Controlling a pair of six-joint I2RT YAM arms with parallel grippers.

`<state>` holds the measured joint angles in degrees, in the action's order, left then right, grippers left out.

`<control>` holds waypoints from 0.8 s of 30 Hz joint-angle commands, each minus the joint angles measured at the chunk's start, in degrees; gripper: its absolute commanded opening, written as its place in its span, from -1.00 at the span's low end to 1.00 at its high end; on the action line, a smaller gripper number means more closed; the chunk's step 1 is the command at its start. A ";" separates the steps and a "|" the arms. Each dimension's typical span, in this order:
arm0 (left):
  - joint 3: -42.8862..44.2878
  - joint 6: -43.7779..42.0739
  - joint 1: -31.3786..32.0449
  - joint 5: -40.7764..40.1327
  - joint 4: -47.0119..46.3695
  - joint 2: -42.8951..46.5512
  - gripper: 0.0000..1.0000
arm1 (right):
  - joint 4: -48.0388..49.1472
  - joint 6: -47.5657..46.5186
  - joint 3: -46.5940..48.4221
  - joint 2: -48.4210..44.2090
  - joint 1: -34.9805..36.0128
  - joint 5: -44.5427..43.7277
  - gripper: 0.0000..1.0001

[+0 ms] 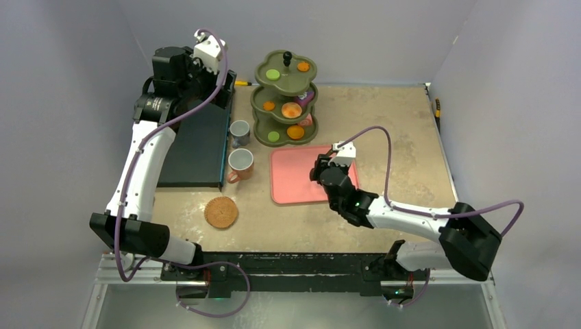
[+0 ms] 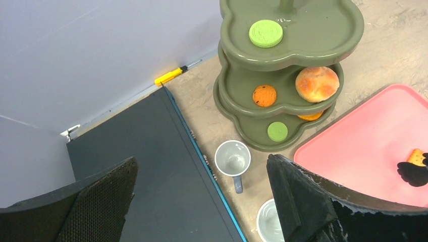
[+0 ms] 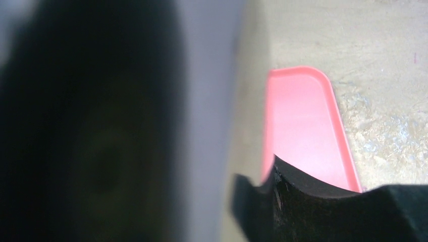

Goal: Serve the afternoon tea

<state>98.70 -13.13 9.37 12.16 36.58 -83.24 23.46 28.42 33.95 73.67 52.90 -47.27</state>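
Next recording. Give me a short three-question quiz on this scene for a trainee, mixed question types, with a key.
1. True or false: the small grey mug stands on the pink tray.
2. The left gripper is: A) open, B) shut on a mug, C) shut on a sweet.
3. How many sweets lie on the top tier of the green stand?
Key: 1 false, it stands on the table next to the orange mug. 2 A. 3 two: a green round and an orange round.
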 commanded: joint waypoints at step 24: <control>1.24 -1.12 -0.60 -0.54 -0.71 1.08 0.99 | 1.47 7.40 -5.04 0.89 2.21 -9.38 0.22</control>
<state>98.74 -13.17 9.37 11.97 37.01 -83.24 22.61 34.52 29.41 73.56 54.85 -53.47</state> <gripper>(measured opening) 0.993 0.606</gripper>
